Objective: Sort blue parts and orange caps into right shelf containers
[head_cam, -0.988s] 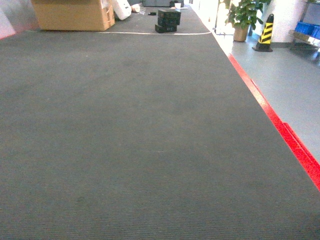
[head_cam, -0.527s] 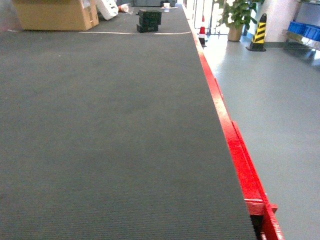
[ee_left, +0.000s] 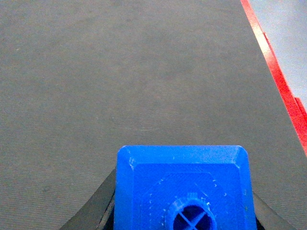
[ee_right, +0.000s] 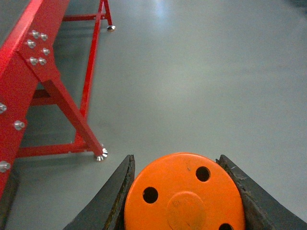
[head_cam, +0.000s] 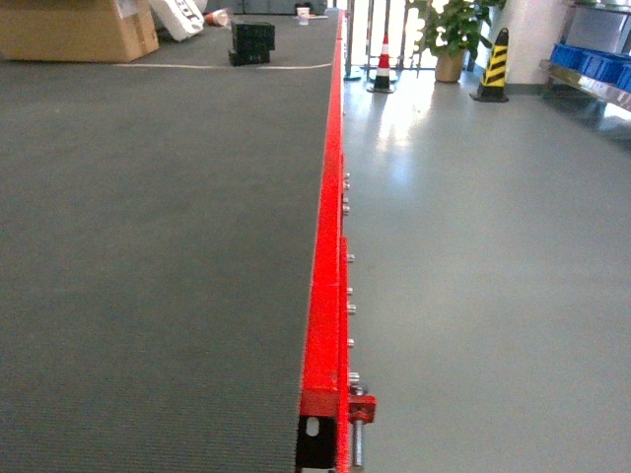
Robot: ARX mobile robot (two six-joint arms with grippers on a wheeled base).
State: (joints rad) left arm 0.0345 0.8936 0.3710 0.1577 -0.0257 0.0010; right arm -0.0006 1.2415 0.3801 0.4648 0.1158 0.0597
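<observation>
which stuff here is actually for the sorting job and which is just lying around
For the job: blue part in the left gripper; orange cap in the right gripper; blue crates on the far shelf.

Lying about: cardboard box, black boxes, striped cones, potted plant.

No text, label or number can be read in any view. The white object at the far end of the tabletop carries dark marks, too blurred to make out.

I see a long table with a dark grey ribbed mat and a red edge rail on its right. At its far end sit a cardboard box on the left and stacked black boxes nearer the middle.
</observation>
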